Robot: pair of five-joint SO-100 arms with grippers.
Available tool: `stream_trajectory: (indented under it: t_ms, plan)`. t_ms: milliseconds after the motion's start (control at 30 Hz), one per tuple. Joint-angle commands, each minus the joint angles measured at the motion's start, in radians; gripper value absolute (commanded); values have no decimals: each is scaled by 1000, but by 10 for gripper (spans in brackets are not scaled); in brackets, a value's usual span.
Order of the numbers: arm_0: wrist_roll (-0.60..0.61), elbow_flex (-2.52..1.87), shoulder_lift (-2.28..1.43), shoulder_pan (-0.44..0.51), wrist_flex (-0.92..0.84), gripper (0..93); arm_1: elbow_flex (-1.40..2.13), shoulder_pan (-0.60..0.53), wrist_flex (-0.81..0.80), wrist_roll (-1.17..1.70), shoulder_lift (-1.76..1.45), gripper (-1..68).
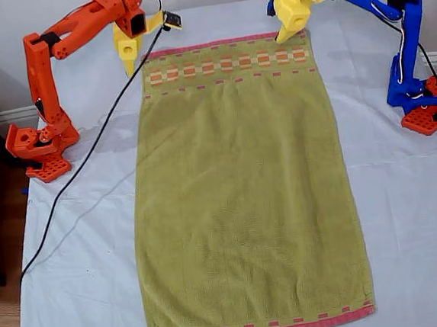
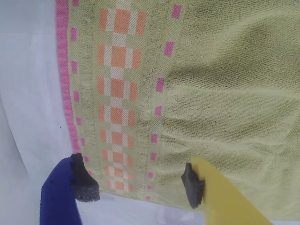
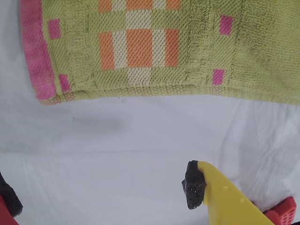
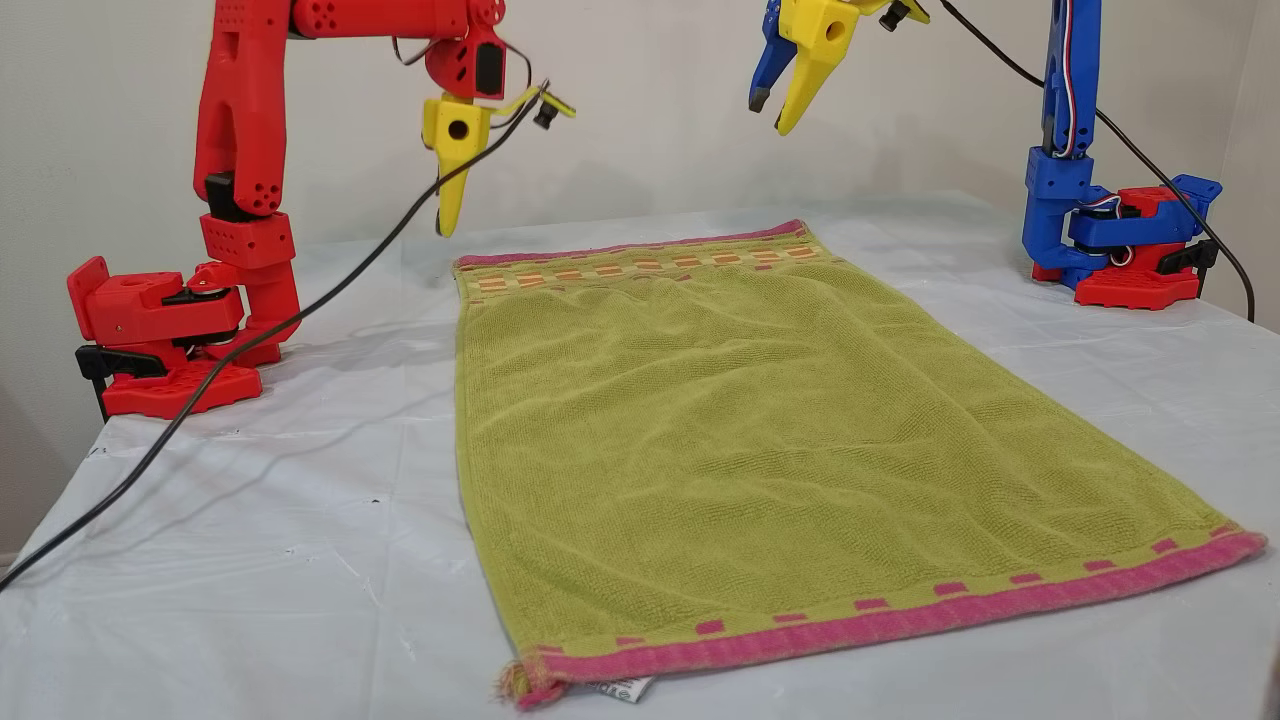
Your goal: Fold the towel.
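One illegible tag [image 4: 622, 689] under towel [image 4: 760, 440]

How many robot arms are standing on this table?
2. The red plastic arm stands at the exterior view's left, the blue plastic arm at its right, both beside the flat olive-green terry towel's checked end.

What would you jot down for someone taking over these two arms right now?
First pincer: open, empty, above the towel's checked-band corner on the exterior view's right.
Second pincer: open, empty, over bare cloth just off the corner on the exterior view's left.
Towel: flat and fully spread on the white tablecloth, pink hems at both ends.
Done: no fold yet.
Left: grip both far corners and carry them to the near hem.
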State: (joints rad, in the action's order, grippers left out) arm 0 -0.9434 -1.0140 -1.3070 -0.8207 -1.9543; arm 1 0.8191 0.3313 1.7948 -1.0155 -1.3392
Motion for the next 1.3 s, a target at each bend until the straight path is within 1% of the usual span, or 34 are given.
stream_trajectory:
  t_ms: [0,333,433,533,567,633,733,933,1133,1267]
  plan:
    - [-21,101,-6,-41,26,825,-25,-23,3,-6,-41,385]
    - [12,189,178,-51,160,819,-121,-109,3,0,14,376]
    - [17,387,301,-49,84,812,-135,-133,3,8,23,375]
    - [17,716,476,-32,-92,810,-123,-153,3,3,25,374]
    - [20,834,537,-26,-115,813,-121,-156,3,2,28,374]
    - [21,899,548,-2,-115,803,-117,-163,3,0,29,373]
    - [17,887,492,11,-115,801,-101,-167,3,-3,26,373]
    - [29,764,339,-6,-115,767,-101,-178,3,-6,23,373]
    - [40,560,132,-48,-115,762,-141,-190,3,-15,80,372]
    - [52,512,54,-69,-114,761,-204,-199,3,-18,126,372]
